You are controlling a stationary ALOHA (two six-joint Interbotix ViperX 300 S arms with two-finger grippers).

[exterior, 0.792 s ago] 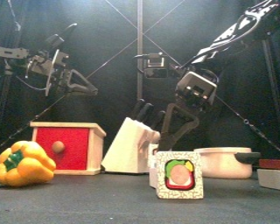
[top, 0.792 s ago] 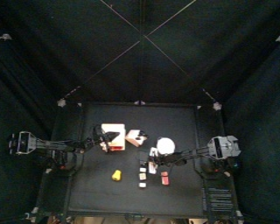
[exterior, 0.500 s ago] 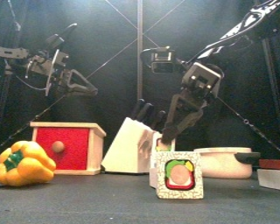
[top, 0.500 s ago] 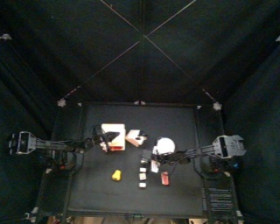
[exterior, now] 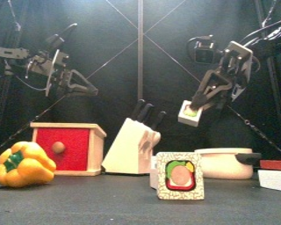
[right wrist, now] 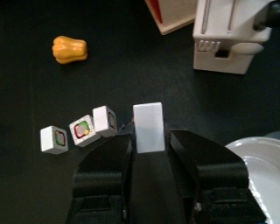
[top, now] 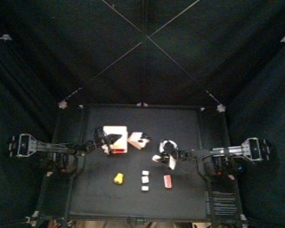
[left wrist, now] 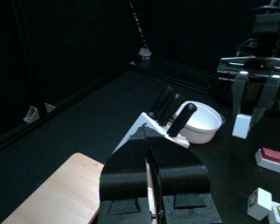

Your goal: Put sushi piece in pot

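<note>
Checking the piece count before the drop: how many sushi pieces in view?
4. One sushi piece is held in the right tool, up in the air. Three lie in a row on the table: first, second, third. More may be hidden.

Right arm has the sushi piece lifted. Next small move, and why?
Probably carry it sideways until it hangs over the round white pot, then lower. The right gripper holds the white block-shaped sushi piece well above the table, and in the right wrist view the pot's rim lies off to one side of the piece, not under it.
</note>
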